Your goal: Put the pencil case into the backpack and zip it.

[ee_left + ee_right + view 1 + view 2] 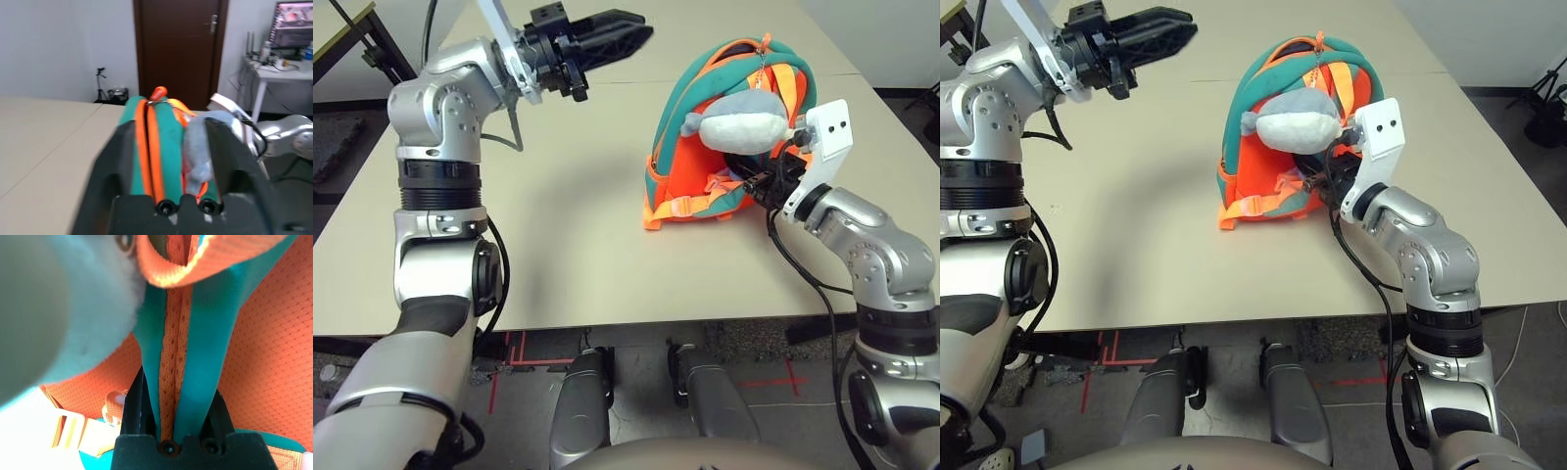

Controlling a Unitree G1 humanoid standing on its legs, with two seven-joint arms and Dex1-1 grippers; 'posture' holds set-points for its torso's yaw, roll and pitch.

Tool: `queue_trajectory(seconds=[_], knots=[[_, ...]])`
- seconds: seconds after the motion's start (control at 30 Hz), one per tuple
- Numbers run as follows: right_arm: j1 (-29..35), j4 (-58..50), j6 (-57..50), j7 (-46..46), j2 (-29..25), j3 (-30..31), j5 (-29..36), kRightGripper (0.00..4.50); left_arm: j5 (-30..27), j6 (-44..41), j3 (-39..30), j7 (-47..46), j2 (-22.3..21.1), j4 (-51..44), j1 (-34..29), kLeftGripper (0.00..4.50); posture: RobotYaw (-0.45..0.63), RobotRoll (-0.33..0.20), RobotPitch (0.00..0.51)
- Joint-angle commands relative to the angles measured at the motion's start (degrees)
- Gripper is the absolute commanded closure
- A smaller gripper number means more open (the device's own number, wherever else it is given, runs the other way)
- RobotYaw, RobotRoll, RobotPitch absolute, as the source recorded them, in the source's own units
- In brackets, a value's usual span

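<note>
Left eye view: the right tool (168, 428), half hidden behind the plush charm (744, 125), pinches the backpack (700, 186) strap; the left tool (622, 34) hovers open, empty, near the desk's (558, 264) far edge.

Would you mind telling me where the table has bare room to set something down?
The table is bare between the backpack and the left arm, and along its near edge. It is crowded at the backpack's right side, where the right gripper pinches a strap.

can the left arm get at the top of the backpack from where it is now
Probably yes. The left gripper hangs above the table, fingers apart and empty, pointing toward the backpack, with bare table between them. The right gripper is shut on a backpack strap lower down.
</note>
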State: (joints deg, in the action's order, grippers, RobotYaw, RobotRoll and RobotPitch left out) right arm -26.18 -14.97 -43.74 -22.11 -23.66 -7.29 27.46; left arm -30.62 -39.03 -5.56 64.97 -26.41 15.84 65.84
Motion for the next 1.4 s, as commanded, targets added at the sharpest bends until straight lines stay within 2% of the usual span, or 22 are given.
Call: queue_trajectory(seconds=[0.03, 0.07, 0.1, 0.37, 0.63, 0.77, 1.17, 1.4], knots=[[0.9, 1.6, -0.5, -0.1, -0.4, 0.8, -1.0, 4.1, -0.1, 0.8, 2.2, 1.7, -0.4, -1.7, 0.2, 0.42, -0.15, 0.0, 0.162], [0.9, 1.6, -0.5, -0.1, -0.4, 0.8, -1.0, 4.1, 0.1, 1.1, 2.9, 2.2, -0.5, -1.9, 0.3, 0.02, -0.15, 0.0, 0.162], [0.9, 1.7, -0.4, -0.1, -0.4, 0.8, -1.0, 4.1, 0.4, 1.7, 3.6, 2.7, -0.4, -2.1, 0.6, 0.0, -0.15, 0.0, 0.161], [1.1, 2.4, 0.3, -0.4, -0.4, 1.0, -1.5, 4.1, 3.7, 9.0, 10.3, 7.4, 1.6, -2.7, 3.7, 0.0, -0.15, 0.0, 0.155], [1.7, 2.0, 0.5, -0.1, 0.0, 1.2, -1.5, 4.1, 5.6, 11.7, 14.7, 10.3, 4.9, -0.7, 6.1, 0.0, -0.16, 0.0, 0.153], [1.9, 1.7, 0.5, 0.1, 0.2, 1.1, -1.5, 4.1, 9.6, 15.9, 17.8, 10.5, 6.4, 1.9, 6.1, 0.0, -0.16, 0.0, 0.155], [1.9, 1.7, 0.6, 0.3, 0.4, 1.2, -1.5, 4.1, 19.4, 27.1, 21.7, 9.1, 10.7, 12.6, 6.8, 0.0, -0.16, 0.0, 0.157], [1.7, 1.8, 0.7, 0.4, 0.5, 1.2, -1.5, 4.1, 21.9, 30.5, 21.5, 8.7, 12.5, 16.9, 7.0, 0.0, -0.17, 0.0, 0.157]])
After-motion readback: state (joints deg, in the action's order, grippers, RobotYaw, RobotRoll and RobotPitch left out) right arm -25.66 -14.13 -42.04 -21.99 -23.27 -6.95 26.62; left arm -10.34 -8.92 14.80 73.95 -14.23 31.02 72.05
